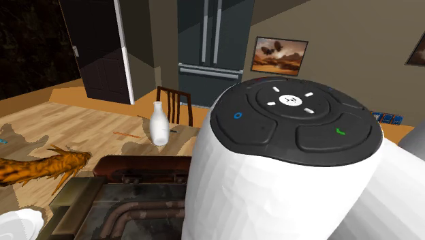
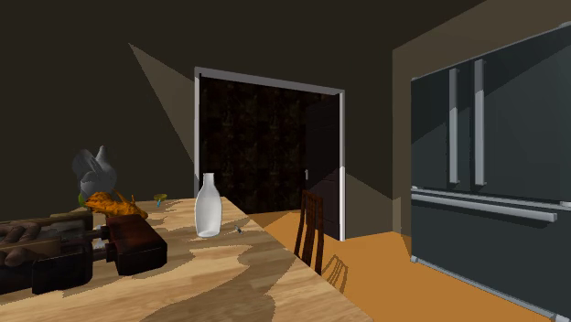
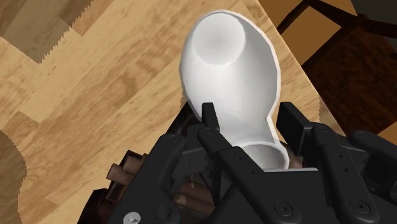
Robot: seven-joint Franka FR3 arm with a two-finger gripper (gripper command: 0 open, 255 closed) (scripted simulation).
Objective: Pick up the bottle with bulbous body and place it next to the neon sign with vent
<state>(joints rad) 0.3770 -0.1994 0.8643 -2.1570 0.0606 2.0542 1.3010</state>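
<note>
The bottle (image 1: 159, 124) is white, with a narrow neck over a rounded body. It stands upright on the wooden table (image 1: 88, 129), near the edge by the chair. From the second exterior view the bottle (image 2: 208, 209) is just past the end of the neon sign (image 2: 82, 252), a dark brown box with tubes. In the wrist view my gripper (image 3: 250, 118) has its two black fingers open on either side of the neck of the bottle (image 3: 232, 76), whose mouth points toward them. The neon sign (image 3: 124, 178) lies under the hand. A large white arm joint (image 1: 293, 157) hides the shoulder view's right.
A dark chair (image 1: 176, 102) stands at the table edge behind the bottle, with a dark fridge (image 1: 211, 48) beyond it. An orange figure (image 1: 48, 167) and a white object (image 1: 20, 223) lie at the shoulder view's left. The neon sign (image 1: 136, 198) sits low in that view.
</note>
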